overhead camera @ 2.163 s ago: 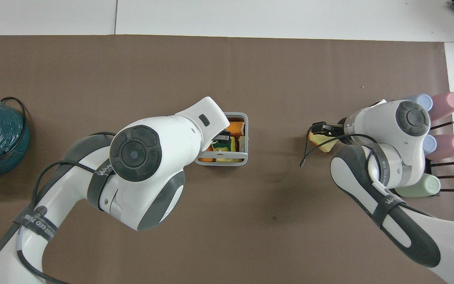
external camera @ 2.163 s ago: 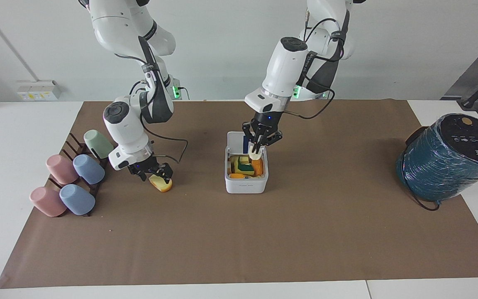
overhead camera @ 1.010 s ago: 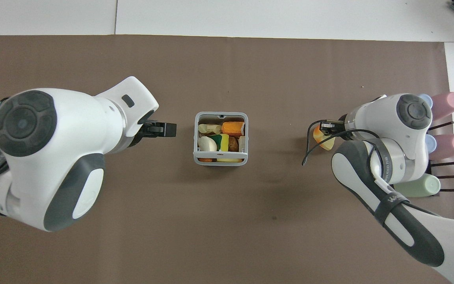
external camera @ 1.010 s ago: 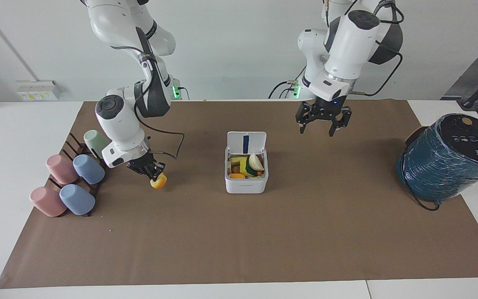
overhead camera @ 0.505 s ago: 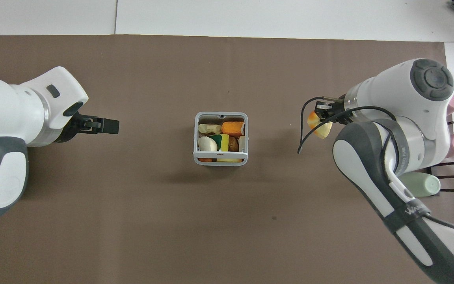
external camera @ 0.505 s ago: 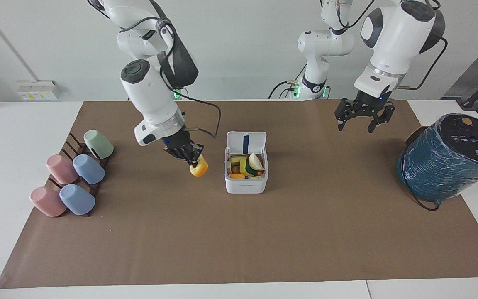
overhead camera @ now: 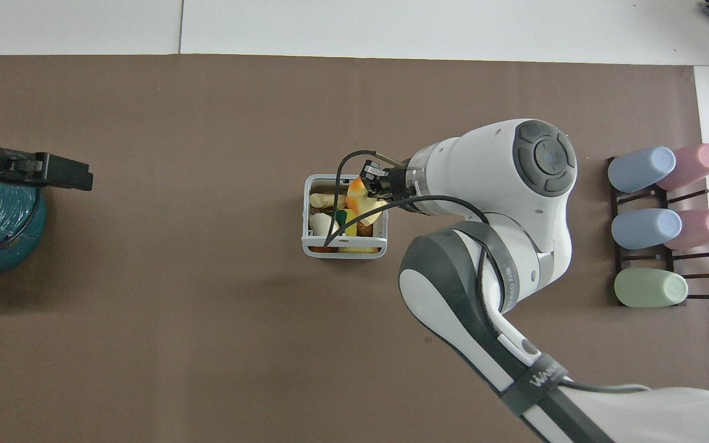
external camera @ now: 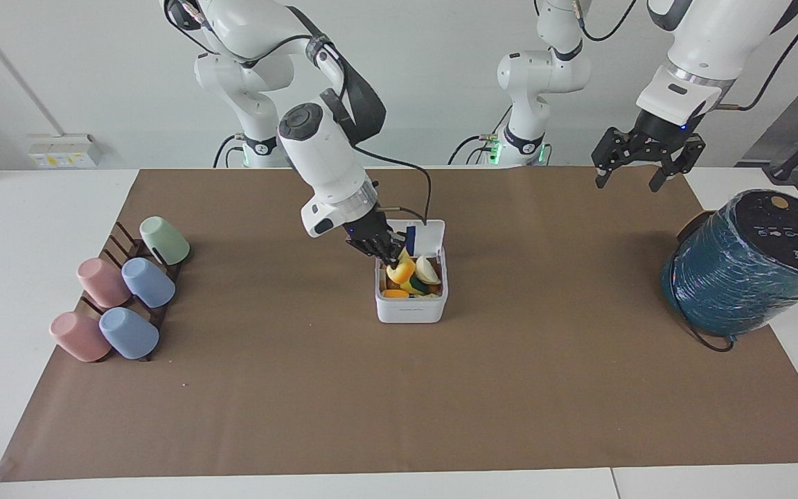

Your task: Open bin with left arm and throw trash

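Note:
The white bin (external camera: 411,309) stands mid-mat with its lid (external camera: 429,233) up; it also shows in the overhead view (overhead camera: 343,251). Several scraps lie in it, among them a pale cream oval (external camera: 429,270) and an orange lump (external camera: 395,294). My right gripper (external camera: 392,260) is shut on a yellow-orange wedge (external camera: 400,271) and holds it just over the bin's opening; the gripper (overhead camera: 372,184) and the wedge (overhead camera: 359,195) also show from overhead. My left gripper (external camera: 629,177) is open and empty, raised high toward the left arm's end of the table; overhead it (overhead camera: 62,173) is over the teal cylinder's edge.
A large teal wrapped cylinder (external camera: 745,267) stands at the left arm's end of the mat. A dark rack with several pastel cups (external camera: 122,298) lying on it stands at the right arm's end. A brown mat (external camera: 399,402) covers the table.
My right gripper has carried the wedge from beside the cups to over the open bin. My left gripper has dropped the cream oval in the bin and drawn up and away toward the teal cylinder.

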Action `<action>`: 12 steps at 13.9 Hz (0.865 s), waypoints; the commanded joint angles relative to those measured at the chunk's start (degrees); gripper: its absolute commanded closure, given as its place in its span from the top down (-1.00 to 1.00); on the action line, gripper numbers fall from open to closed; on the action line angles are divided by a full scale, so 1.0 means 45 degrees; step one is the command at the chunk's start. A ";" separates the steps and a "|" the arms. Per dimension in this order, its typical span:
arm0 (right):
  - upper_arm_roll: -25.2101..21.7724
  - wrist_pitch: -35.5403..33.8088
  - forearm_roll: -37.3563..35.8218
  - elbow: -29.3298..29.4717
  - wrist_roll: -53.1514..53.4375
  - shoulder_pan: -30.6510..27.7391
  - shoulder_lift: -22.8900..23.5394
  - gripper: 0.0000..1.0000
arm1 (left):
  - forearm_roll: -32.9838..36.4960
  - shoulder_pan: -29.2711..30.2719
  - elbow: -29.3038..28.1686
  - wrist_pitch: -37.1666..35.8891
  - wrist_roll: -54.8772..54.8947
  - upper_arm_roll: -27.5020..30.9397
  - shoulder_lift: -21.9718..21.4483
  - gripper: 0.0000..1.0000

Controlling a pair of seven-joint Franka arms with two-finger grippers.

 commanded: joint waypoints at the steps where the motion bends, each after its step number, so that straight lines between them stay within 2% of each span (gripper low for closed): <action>1: 0.0055 0.0150 0.0225 0.0281 0.0148 0.0039 0.0426 -1.00 | 0.0185 0.0453 -0.1344 -0.0118 0.0046 -0.0116 -0.0952 1.00; 2: 0.0036 0.0209 0.0244 0.0203 0.0148 0.0194 0.0446 -0.99 | 0.0185 0.0608 -0.1779 0.0273 0.0006 -0.0116 -0.1170 1.00; 5: 0.0036 0.0326 0.0225 0.0144 0.0128 0.0157 0.0543 -0.54 | 0.0340 0.0746 -0.1706 0.0452 0.0336 -0.0116 -0.1114 1.00; 8: 0.0055 0.0795 0.0244 0.0163 0.0128 0.0215 0.0719 0.09 | 0.0595 0.0746 -0.1725 0.0296 0.0299 -0.0136 -0.1153 1.00; 11: 0.0036 0.0602 0.0225 0.0260 0.0148 0.0215 0.0700 0.40 | 0.0595 0.0785 -0.1666 0.0257 0.0299 -0.0136 -0.1133 1.00; 12: 0.0036 0.0581 0.0089 0.0280 0.0187 0.0234 0.0661 0.81 | 0.0595 0.0785 -0.1666 0.0180 0.0279 -0.0136 -0.1133 1.00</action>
